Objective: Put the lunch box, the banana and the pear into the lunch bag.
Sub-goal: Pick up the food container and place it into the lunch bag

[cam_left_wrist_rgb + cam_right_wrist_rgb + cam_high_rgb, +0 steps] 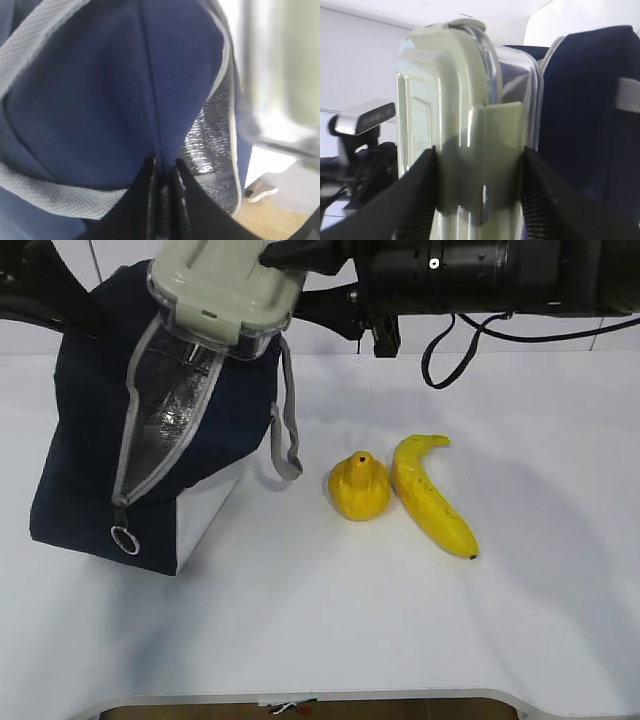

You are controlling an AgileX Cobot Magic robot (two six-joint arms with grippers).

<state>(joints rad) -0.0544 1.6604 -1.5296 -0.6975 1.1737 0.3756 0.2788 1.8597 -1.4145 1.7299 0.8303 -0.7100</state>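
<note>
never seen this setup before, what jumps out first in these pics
The lunch box with its pale green lid, clamped in the right gripper, hangs at the top of the exterior view right over the gaping lunch bag and its shiny foil lining. The left gripper pinches the bag's dark fabric. To the bag's right, the pear and the banana lie close together on the white table.

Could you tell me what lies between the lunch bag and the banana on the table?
The pear sits between the lunch bag and the banana, as the exterior view shows.
</note>
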